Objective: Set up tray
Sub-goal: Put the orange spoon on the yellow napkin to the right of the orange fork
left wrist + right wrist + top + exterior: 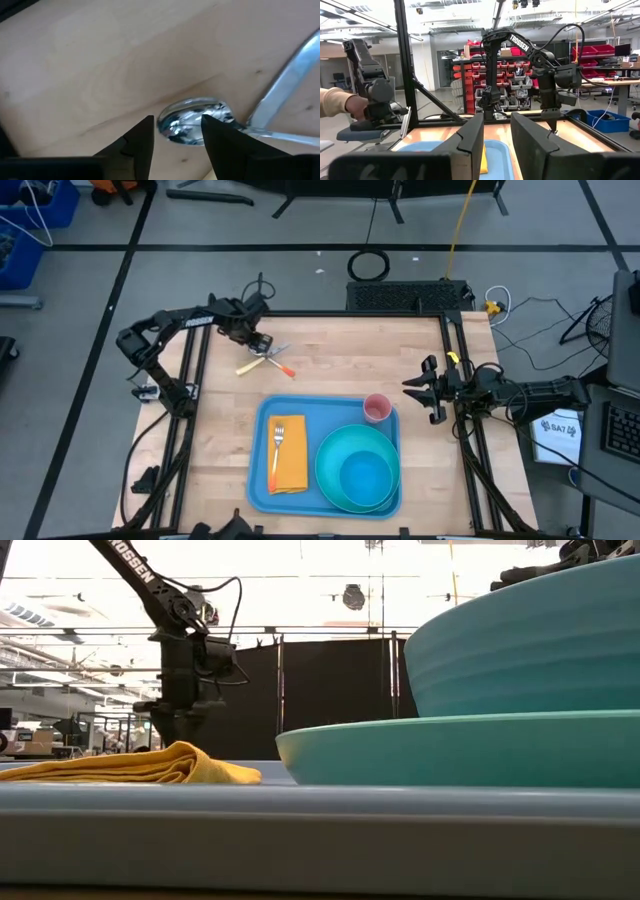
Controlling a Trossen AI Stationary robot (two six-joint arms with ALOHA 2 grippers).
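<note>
While left hand (pixel 177 131) straddles spoon (pixel 192 121), tray (pixel 258 442) sits apart.

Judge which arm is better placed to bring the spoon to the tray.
Left. The left gripper sits open right over the spoon on the bare table, beyond the tray. The right gripper waits at the table's right edge.

1. the tray (pixel 258 480) is large, flat, blue, rectangular, with rounded corners and a low rim.
2. it lies flat on the wooden table's near half.
</note>
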